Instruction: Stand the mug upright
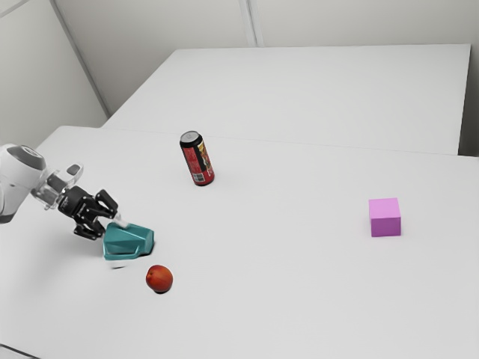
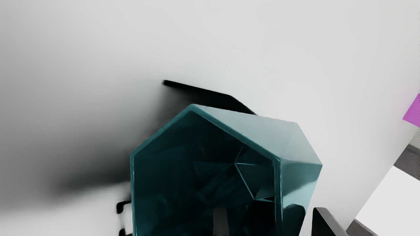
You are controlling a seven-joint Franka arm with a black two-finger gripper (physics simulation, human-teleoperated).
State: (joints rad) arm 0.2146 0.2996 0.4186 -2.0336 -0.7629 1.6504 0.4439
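Teal faceted mug (image 1: 129,241) lies on its side on white table (image 1: 284,284); black two-finger gripper (image 2: 270,211) stands open, astride the mug's rim (image 2: 278,183). Grasping seems the present step; next, it should close, then turn mug upright.

Can't make out the dark inside of the mug (image 2: 183,183), nor, from the exterior view, the tips of the fingers (image 1: 108,200) against it. Can't see, past the wrist view's edge, the mug's nearest part or most of the purple block (image 2: 414,111), well apart from the mug. Can't read the small lettering on the can (image 1: 198,161), apart from the mug. Can't identify the black bits (image 2: 121,207) beside the mug.
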